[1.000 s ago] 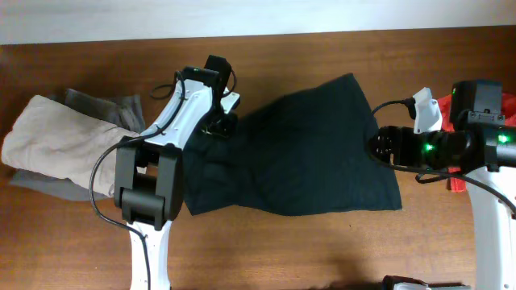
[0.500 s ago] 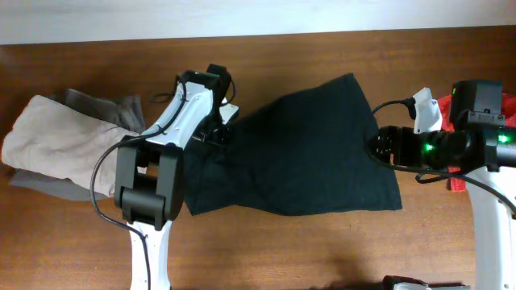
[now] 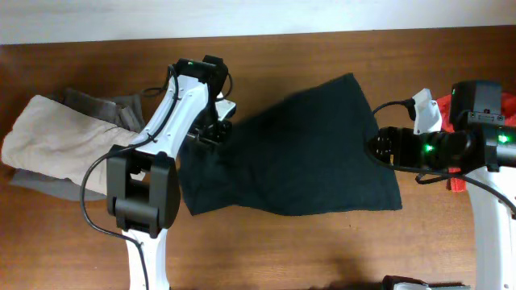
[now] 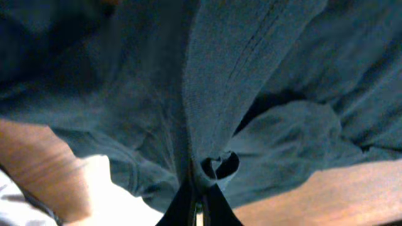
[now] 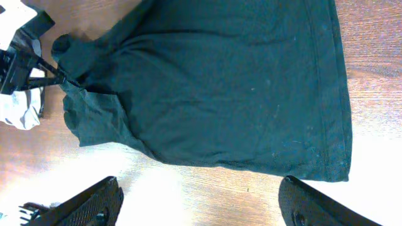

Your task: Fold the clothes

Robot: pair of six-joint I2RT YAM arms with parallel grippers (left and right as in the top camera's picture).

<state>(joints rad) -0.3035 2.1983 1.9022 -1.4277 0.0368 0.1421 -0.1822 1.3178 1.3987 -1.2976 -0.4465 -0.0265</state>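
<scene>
Running lengthwise left-right, the T-shirt (image 3: 306, 153) lies spread

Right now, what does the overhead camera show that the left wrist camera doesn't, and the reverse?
Only overhead: the whole black T-shirt spread out, a beige garment and a grey garment at the left, a red garment at the right edge, plus the left arm and right arm.
Only left wrist: a close-up of the left gripper pinched shut on a bunched fold of the shirt.
Both: the black fabric and the wooden table.
</scene>
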